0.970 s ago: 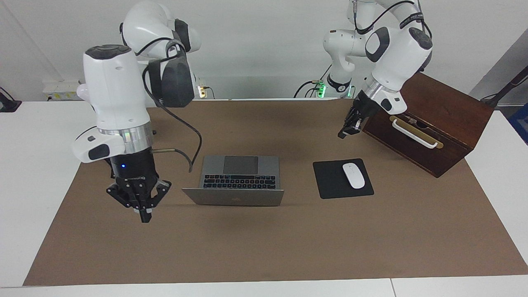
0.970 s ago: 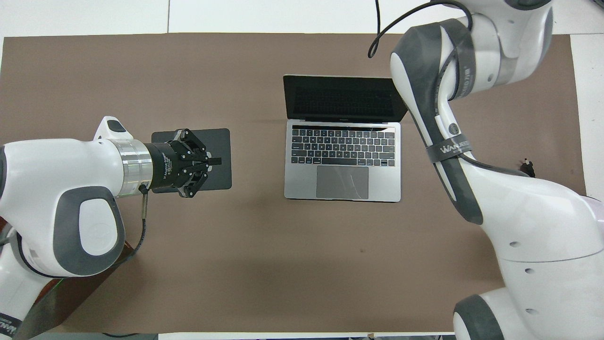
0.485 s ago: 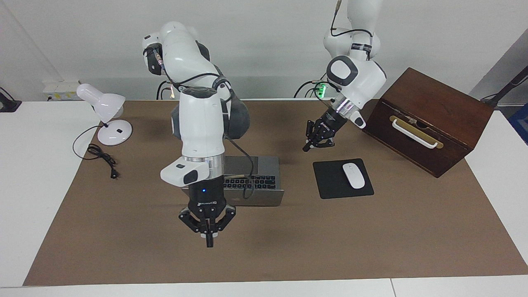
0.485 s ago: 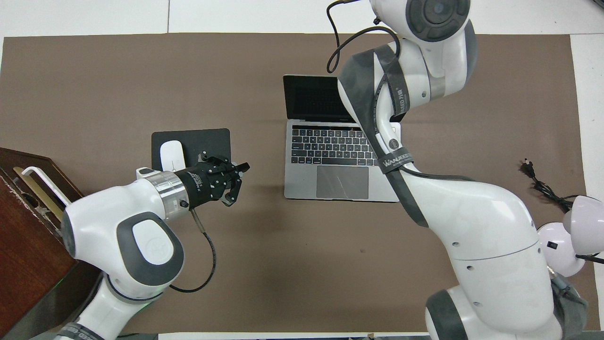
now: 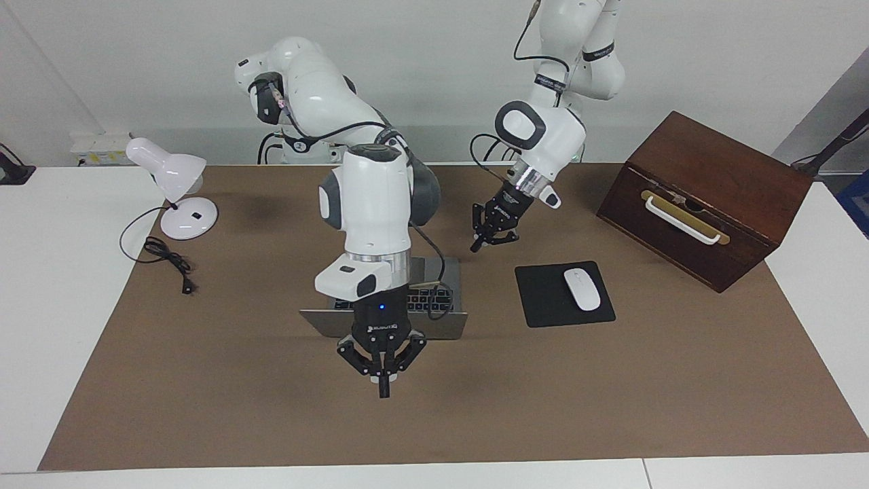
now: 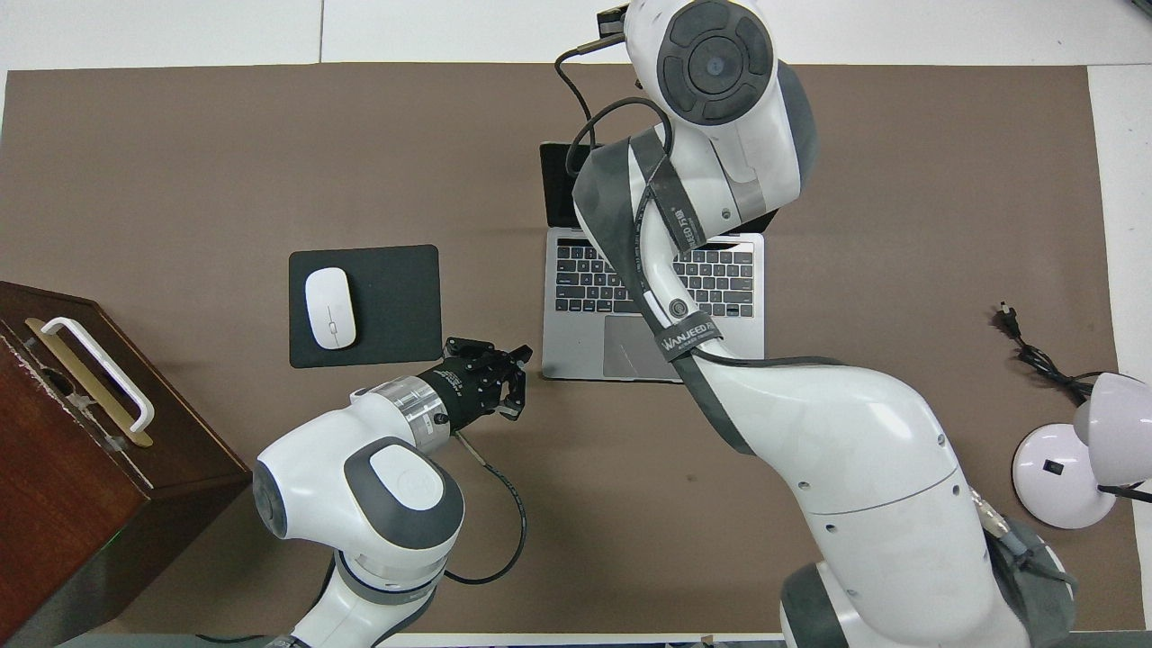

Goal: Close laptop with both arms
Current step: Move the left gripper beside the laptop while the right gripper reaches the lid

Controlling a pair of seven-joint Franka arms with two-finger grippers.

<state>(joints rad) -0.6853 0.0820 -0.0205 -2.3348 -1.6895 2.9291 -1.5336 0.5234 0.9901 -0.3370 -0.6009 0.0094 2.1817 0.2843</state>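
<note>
The laptop (image 6: 576,337), a thin silver-grey metal slab with black keys, sits open mid-surface (image 5: 611,394) on brown matting, long axis running 3 to 9 o'clock in the overhead view, lid hinged up at 12. The right pincer (image 5: 383,387) hangs over the lid's edge, fingertips together, empty. The left pincer (image 5: 479,244), likewise pinched and empty, hovers near the trackpad-side corner.

We're looking at a robotics lab staged as an office desk: two white robot arms (image 5: 370,197) bolted at a white table (image 5: 54,272) under brown paper, bare white wall, power strip (image 5: 102,146) at its edge, plus mouse pad (image 5: 543,299), desk lamp (image 5: 173,187) and wooden box (image 5: 713,183).
</note>
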